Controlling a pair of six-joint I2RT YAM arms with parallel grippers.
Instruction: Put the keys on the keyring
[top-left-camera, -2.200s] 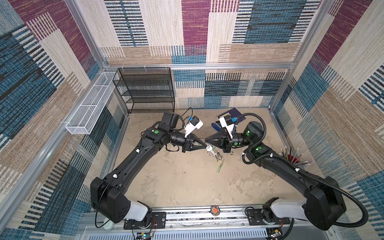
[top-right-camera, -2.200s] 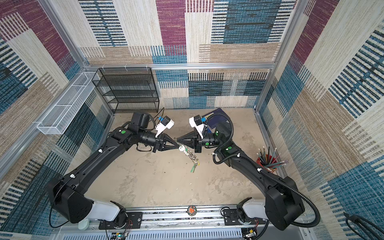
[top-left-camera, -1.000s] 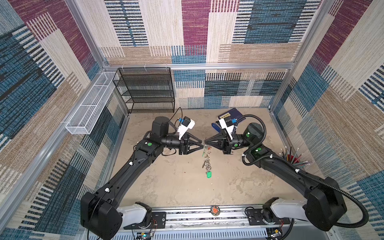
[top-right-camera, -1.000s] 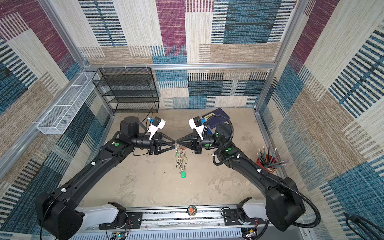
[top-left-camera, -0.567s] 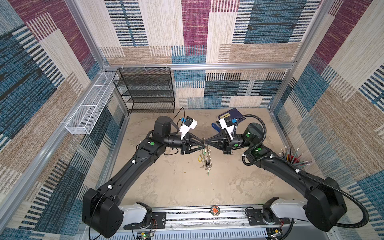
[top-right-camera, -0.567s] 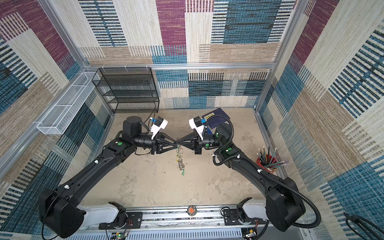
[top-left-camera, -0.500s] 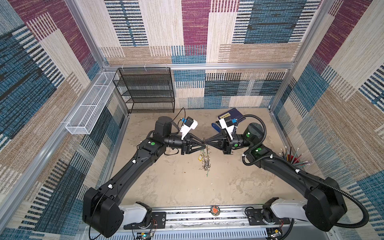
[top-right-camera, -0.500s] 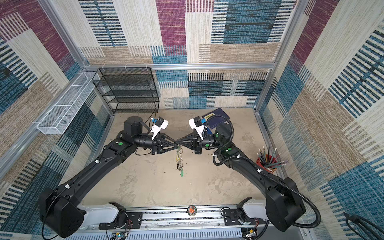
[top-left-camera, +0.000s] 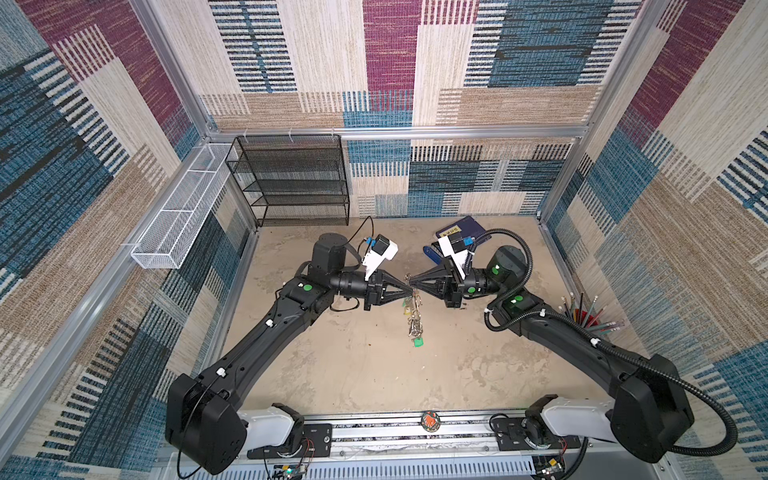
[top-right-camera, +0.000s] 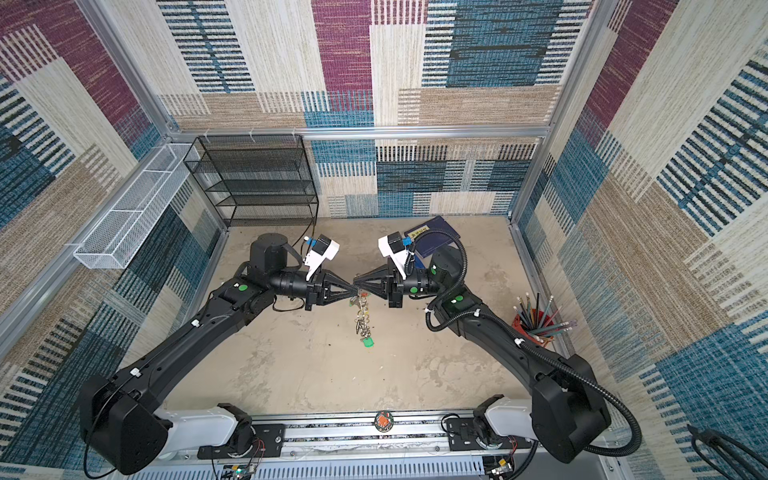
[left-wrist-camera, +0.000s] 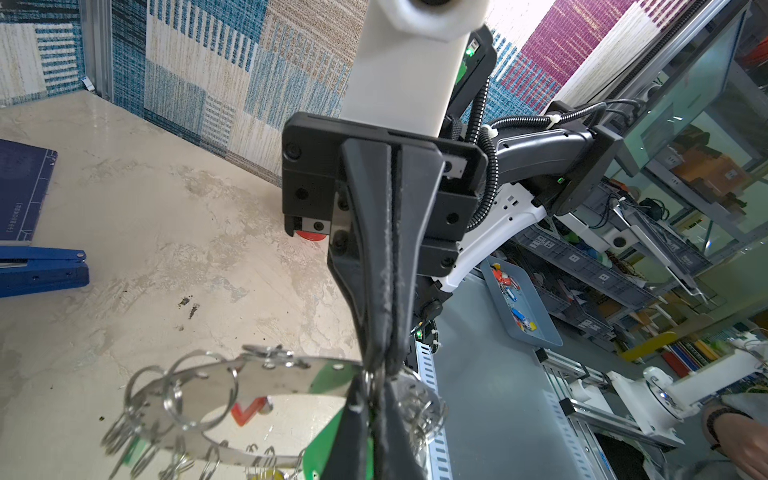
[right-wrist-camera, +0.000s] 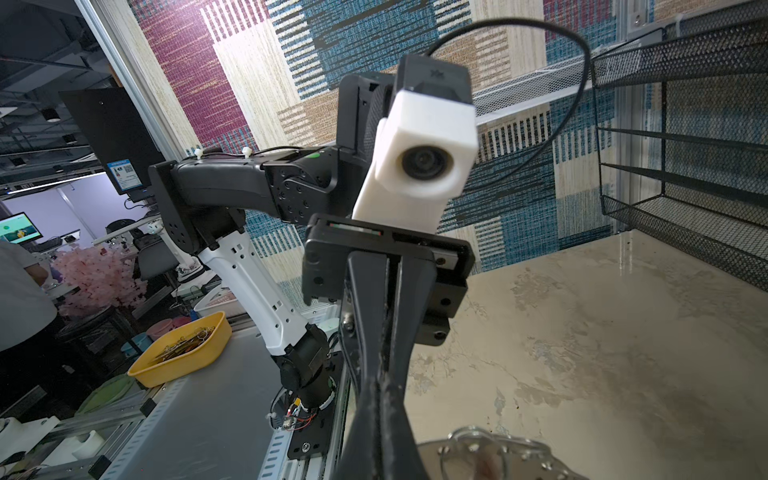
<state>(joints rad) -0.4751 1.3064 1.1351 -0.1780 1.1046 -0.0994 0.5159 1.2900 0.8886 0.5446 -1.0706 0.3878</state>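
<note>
In both top views my left gripper (top-left-camera: 408, 291) and right gripper (top-left-camera: 412, 286) meet tip to tip above the middle of the floor. Both are shut on the top edge of the keyring (top-left-camera: 414, 316), which hangs straight down from them with a green tag (top-left-camera: 417, 342) lowest. In the left wrist view my left gripper (left-wrist-camera: 371, 384) is shut on a split ring at the rim of the grey disc (left-wrist-camera: 257, 374), beside a green tag (left-wrist-camera: 328, 376) and a red tag (left-wrist-camera: 249, 409). The right wrist view shows the disc's edge (right-wrist-camera: 478, 457) beside my shut right gripper (right-wrist-camera: 380, 399). I cannot pick out the keys among the hanging rings.
A black mesh shelf (top-left-camera: 291, 178) stands at the back left and a white wire basket (top-left-camera: 178, 220) hangs on the left wall. A dark blue notebook (top-left-camera: 461, 228) and a blue hand tool (top-left-camera: 432, 253) lie behind the right gripper. A red cup of pencils (top-left-camera: 586, 318) stands at the right wall.
My left gripper has moved in to the right gripper's tip and closed its jaws on the keyring's edge. The keyring swung and now hangs straight down. The right arm held still.
</note>
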